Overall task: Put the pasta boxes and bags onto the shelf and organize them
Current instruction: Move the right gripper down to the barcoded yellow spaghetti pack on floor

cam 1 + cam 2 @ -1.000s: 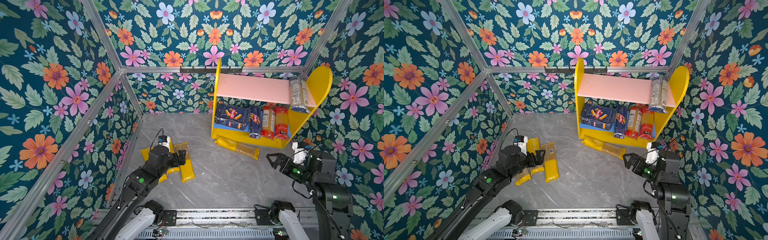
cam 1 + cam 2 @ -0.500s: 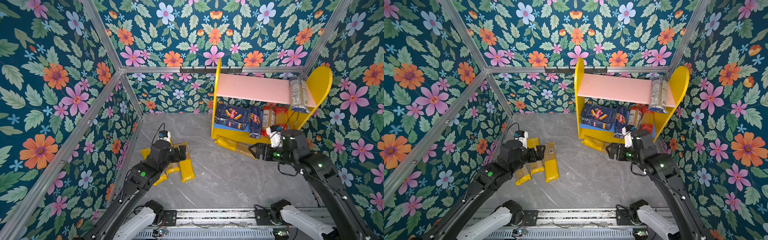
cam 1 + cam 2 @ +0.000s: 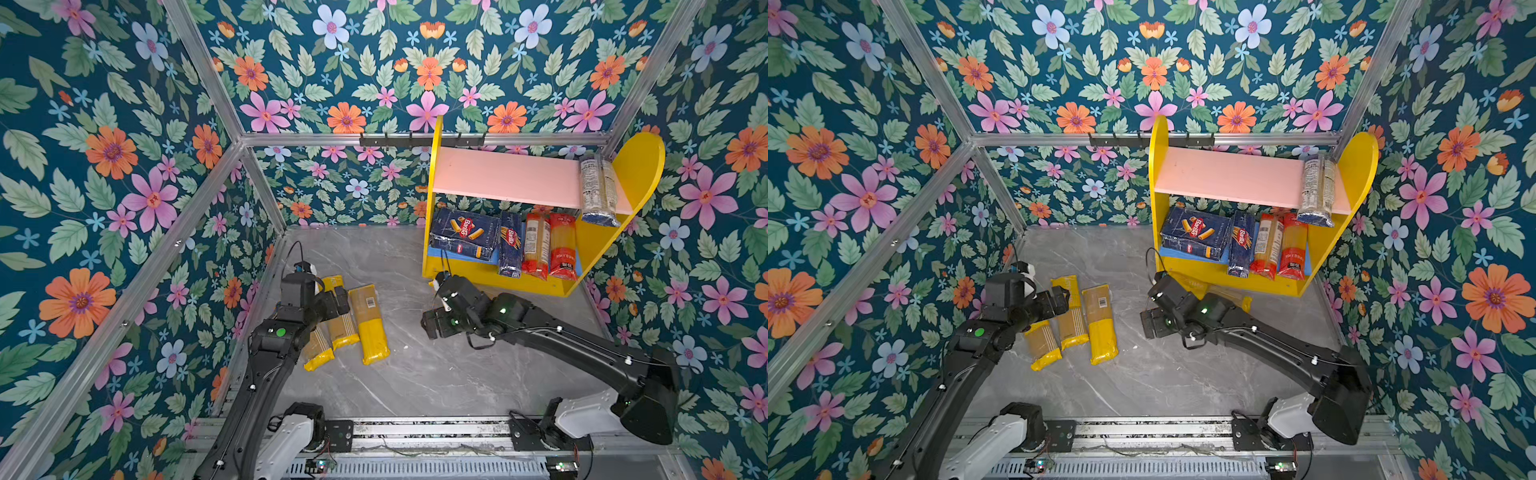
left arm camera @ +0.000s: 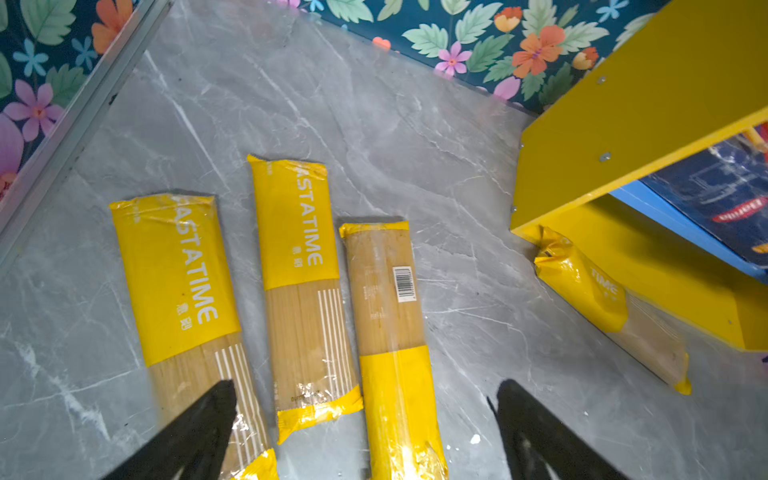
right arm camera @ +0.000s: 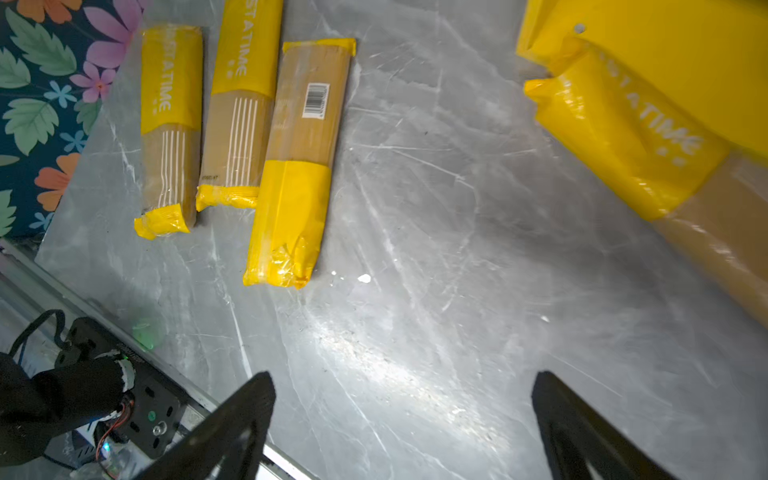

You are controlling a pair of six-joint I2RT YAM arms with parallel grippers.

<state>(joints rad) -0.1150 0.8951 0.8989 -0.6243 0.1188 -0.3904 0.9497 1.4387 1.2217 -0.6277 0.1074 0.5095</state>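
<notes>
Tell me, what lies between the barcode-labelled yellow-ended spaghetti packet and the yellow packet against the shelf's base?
Only bare grey marbled tabletop, clear in the right wrist view; in a top view the open right gripper hangs over it.

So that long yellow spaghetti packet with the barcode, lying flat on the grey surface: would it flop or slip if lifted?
The barcode packet is probably fairly stiff: straight strands fill it end to end. Its glossy, crinkled wrap may slip in a grip. Flat-sided, it should slide rather than roll if pushed.
</notes>
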